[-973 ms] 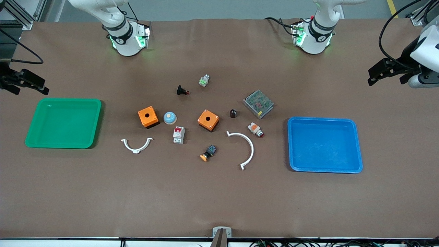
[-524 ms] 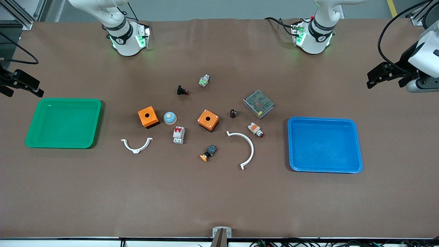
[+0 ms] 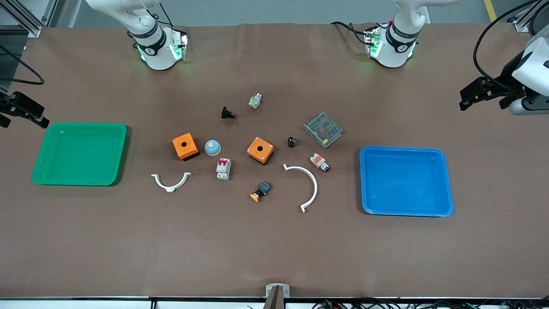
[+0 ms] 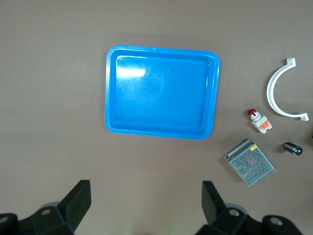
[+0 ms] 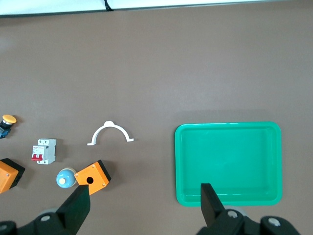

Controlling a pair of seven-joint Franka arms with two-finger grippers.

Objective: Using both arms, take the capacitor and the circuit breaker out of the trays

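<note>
The capacitor [image 3: 291,142], a tiny black cylinder, stands on the table beside a grey meshed power supply [image 3: 323,129]; it also shows in the left wrist view [image 4: 293,148]. The breaker [image 3: 223,168], a white-grey block with red toggles, lies between two orange boxes; it also shows in the right wrist view [image 5: 44,151]. My left gripper [image 3: 480,92] is open and empty, high over bare table at the left arm's end, apart from the blue tray [image 3: 403,149]. My right gripper [image 3: 21,111] is open and empty, high by the green tray [image 3: 85,125].
Around the two parts lie two orange boxes [image 3: 185,146] [image 3: 260,150], a blue dome [image 3: 212,147], two white curved clips [image 3: 170,182] [image 3: 305,186], a white-orange indicator [image 3: 319,162], an orange-capped button [image 3: 260,191], a black push-button [image 3: 228,113] and a green-lit part [image 3: 255,101].
The right gripper has drifted outward toward the right arm's end of the table. The left gripper has shifted only slightly. Nothing on the table has moved.
</note>
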